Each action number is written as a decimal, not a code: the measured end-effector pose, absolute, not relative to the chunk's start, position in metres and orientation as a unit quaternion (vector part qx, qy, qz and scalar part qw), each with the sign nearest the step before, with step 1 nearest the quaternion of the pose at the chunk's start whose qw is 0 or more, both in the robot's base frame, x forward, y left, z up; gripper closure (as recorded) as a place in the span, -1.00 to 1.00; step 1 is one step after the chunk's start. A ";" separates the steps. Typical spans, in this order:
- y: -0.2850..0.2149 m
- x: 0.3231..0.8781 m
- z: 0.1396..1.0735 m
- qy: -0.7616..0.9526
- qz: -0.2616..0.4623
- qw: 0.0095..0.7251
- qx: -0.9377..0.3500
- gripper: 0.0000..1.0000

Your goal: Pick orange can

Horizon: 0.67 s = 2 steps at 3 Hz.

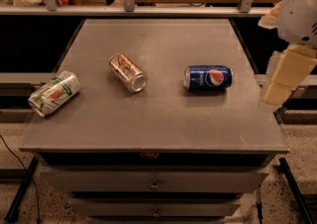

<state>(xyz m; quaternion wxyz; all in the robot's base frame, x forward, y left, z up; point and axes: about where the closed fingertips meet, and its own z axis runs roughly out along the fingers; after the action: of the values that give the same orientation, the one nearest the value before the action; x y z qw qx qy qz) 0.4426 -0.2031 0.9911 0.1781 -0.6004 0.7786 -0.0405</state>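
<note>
The shiny copper-orange drink can (128, 72) lies on its side on the grey desk (158, 129). The cream tool (283, 77) hangs beyond the right edge, and it is open. A glancing touch could roll the can away.

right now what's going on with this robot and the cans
A one-armed robot is set to pick up the orange can, which lies on its side near the middle of the grey table. The gripper hangs beyond the table's right edge, apart from every can. A blue Pepsi can and a white-green can lie on their sides too.
</note>
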 end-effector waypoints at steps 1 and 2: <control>-0.164 0.460 0.981 0.775 0.002 0.169 -0.609 -1.00; -0.117 0.484 0.968 0.772 0.045 0.171 -0.611 -1.00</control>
<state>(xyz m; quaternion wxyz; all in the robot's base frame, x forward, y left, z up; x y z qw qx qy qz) 0.4838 -0.1169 0.9680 0.1713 -0.6110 0.7715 0.0451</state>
